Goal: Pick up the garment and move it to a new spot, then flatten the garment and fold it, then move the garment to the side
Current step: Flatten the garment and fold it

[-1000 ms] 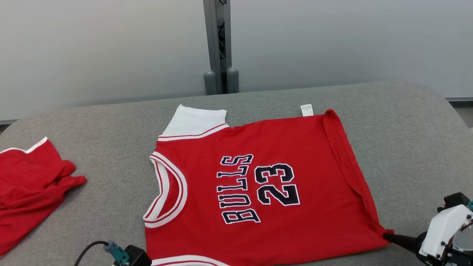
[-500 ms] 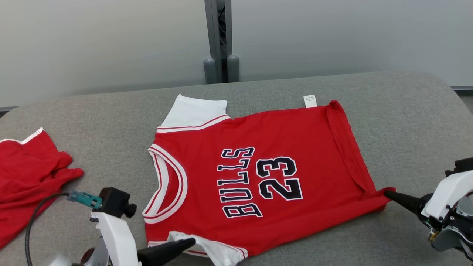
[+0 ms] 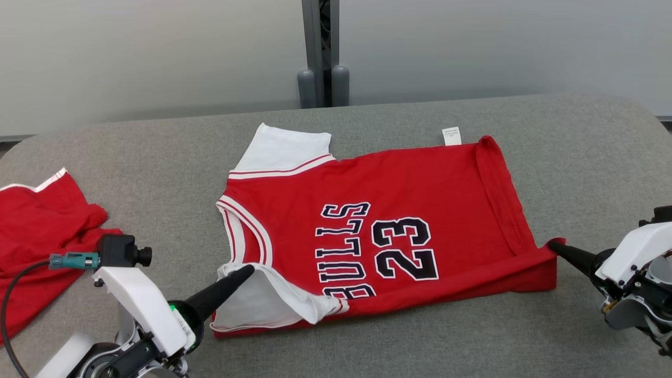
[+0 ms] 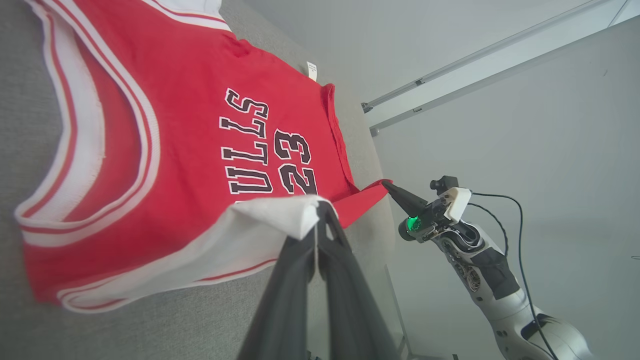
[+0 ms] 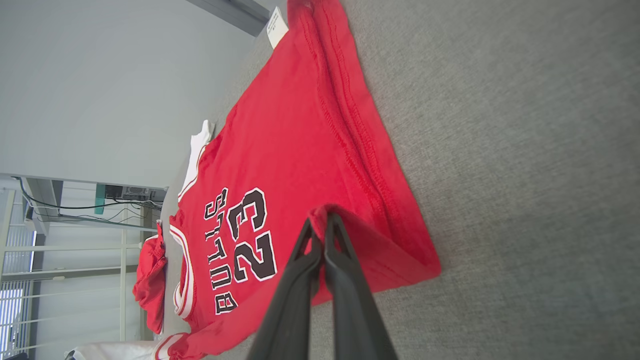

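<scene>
On the grey fabric table point(image 3: 577, 136), I am watching the red jersey point(image 3: 420, 178) lying with its near edge lifted, showing "BULLS 23" in black, white-edged print; its white label point(image 3: 451, 135) is too fine to read. My left end effector point(image 3: 248, 271) is pinching shut on the white sleeve point(image 3: 262, 307), my right end effector point(image 3: 552, 245) on the red hem corner. Another red garment point(image 3: 42, 236) is lying at the left, pale grey wall panels point(image 3: 157, 52) behind.

Even, soft light throughout, faint shadows, no glare; head view sharp, both wrist views tilted, stretched toward their edges
</scene>
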Available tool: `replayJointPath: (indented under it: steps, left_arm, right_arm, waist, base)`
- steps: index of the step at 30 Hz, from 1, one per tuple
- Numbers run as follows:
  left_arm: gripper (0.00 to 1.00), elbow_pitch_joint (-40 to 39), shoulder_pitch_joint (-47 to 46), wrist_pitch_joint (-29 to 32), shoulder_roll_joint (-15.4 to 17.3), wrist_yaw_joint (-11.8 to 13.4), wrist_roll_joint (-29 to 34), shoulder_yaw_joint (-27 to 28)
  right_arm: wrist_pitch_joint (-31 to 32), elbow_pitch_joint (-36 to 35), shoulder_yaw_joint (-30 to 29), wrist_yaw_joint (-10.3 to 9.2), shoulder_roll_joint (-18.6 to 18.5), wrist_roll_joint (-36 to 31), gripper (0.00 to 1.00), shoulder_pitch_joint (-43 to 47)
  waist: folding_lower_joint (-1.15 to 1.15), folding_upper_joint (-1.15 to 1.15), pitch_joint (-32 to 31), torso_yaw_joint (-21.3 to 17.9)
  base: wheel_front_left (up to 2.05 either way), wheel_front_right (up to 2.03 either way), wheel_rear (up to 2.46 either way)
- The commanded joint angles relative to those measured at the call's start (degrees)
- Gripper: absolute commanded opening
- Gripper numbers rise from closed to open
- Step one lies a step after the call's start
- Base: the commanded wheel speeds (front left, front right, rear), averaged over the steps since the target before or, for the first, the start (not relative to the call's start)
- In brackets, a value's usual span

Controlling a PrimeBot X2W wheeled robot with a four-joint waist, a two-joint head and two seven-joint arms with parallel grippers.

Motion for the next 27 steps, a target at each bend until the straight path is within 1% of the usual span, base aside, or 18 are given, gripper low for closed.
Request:
replayJointPath:
  steps: [1, 8, 12, 19, 23, 27]
  left_arm:
    - [0.00, 0.4, -1.0, -0.4, -0.1, -0.2, 0.8, 0.2]
    - [0.00, 6.6, -4.9, -4.0, -4.1, 1.4, 5.0, -0.6]
    - [0.00, 9.9, -7.2, -5.6, -5.9, 1.5, 7.4, -1.3]
    - [0.00, 15.8, -11.3, -8.4, -8.9, 0.5, 11.4, -2.3]
    - [0.00, 19.5, -13.7, -10.7, -9.6, 0.3, 14.8, -2.9]
    - [0.00, 23.0, -15.8, -12.6, -10.7, -0.5, 17.3, -3.6]
  right_arm:
    - [-0.5, 0.6, -0.3, 0.12, -0.2, -0.5, 0.00, -0.6]
    - [-2.5, 4.7, -1.1, 0.13, 1.4, -2.0, 0.00, -4.0]
    - [-3.4, 5.8, -1.3, 0.12, 2.3, -2.7, 0.00, -5.4]
    - [-4.5, 6.3, -1.6, 0.12, 3.0, -3.6, 0.00, -6.8]
    - [-5.1, 5.9, -1.8, 0.13, 3.3, -3.9, 0.00, -7.6]
    - [-5.4, 5.4, -1.9, 0.13, 3.7, -4.3, 0.00, -7.7]
  waist:
    - [0.00, 0.00, 0.3, 0.2]
    - [0.00, 0.00, 3.0, 0.9]
    - [0.00, 0.00, 4.7, 1.2]
    - [0.00, 0.00, 7.2, 1.6]
    - [0.00, 0.00, 8.2, 1.6]
    - [0.00, 0.00, 8.8, 1.5]
  base:
    - [0.00, 0.00, 0.00]
    - [0.00, 0.00, 0.00]
    - [0.00, 0.00, 0.00]
    - [0.00, 0.00, 0.00]
    - [0.00, 0.00, 0.00]
    - [0.00, 0.00, 0.00]
